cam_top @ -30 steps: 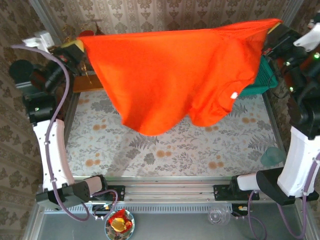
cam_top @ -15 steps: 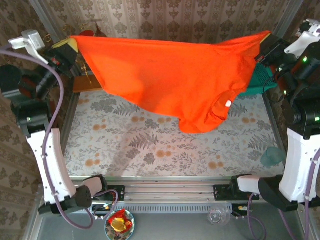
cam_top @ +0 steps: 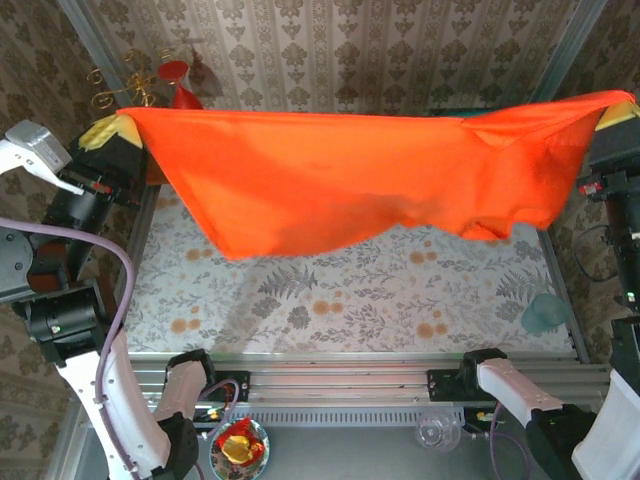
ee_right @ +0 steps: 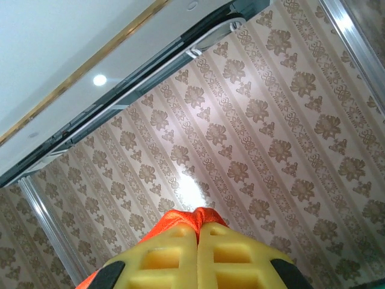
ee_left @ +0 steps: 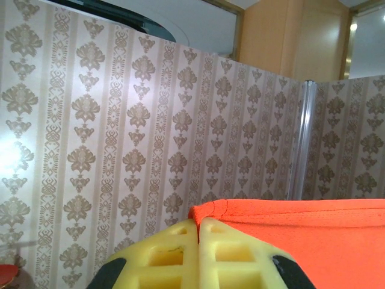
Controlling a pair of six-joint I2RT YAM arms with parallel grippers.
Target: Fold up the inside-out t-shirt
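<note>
Left end effector is pinching shut on one upper corner of the orange-red t-shirt. Right end effector is clamping closed on the opposite corner, so both are gripping cloth and neither is open. In the left wrist view the yellow fingers are pressing together with the shirt hem caught at the tips and running off to that camera's right. In the right wrist view the end effector is likewise holding a small fold of orange cloth poking out between its closed tips. The shirt is hanging in the air, stretched as a wide band. Its long axis is running left to right between the two arms, the top edge is pulling nearly straight, and the body is draping down from it over the floral-covered table, apparently without touching it. The drape is reaching lowest toward the left side, with a bunched bit sagging near the right. Each arm is sitting at its own end, so neither is nearer. The table is lying directly below the cloth, so laying it flat is probably calling for both arms descending together. A red ornament on a gold stand is standing at the far left, behind the shirt's line.
</note>
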